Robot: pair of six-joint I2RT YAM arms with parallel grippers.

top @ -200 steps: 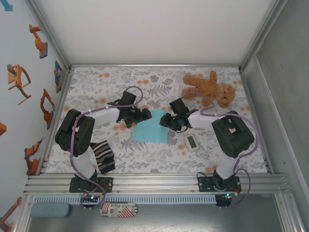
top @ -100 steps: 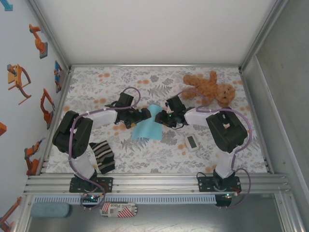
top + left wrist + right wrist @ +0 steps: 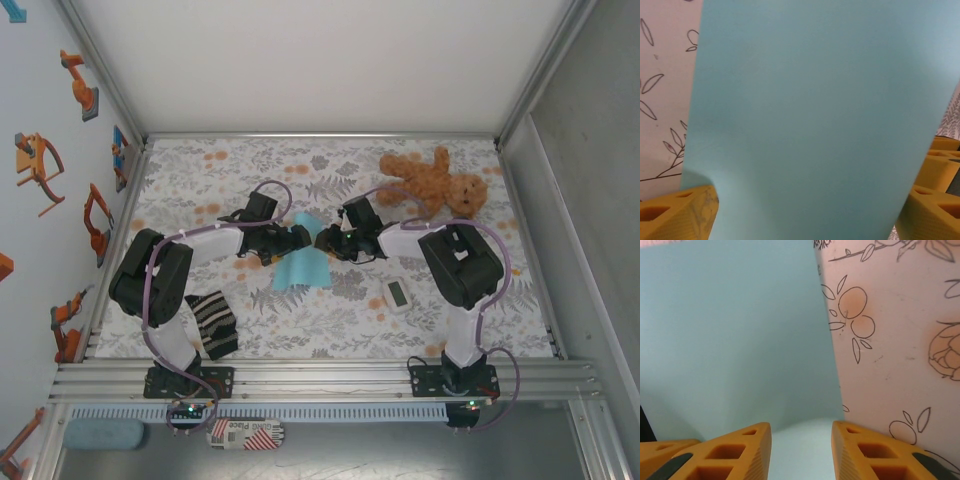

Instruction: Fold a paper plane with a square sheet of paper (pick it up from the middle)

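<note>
**Sheet curled up between both arms, mid-table**

Top view: blue sheet (image 3: 300, 266) sits around the middle of the table (image 3: 200, 180), looking narrow and curled up at its far end. Left fingers (image 3: 299, 238) are at that end from the left and right fingers (image 3: 326, 243) from the right, with the tips near each other. Teddy (image 3: 436, 185) is well off at the far right, a white gadget (image 3: 397, 295) lies near the sheet's right side, and a striped cloth (image 3: 213, 325) sits by the left arm's base.

Left wrist: the sheet runs up close to the lens between the yellow fingers. They're spread wide, one at each edge of it. Can't tell if they actually press on it.

Right wrist: fingers are apart with a modest gap and the sheet shows through it, stretching ahead and to the left. Bare flowery table is on the right. Can't tell if they touch the paper.
</note>
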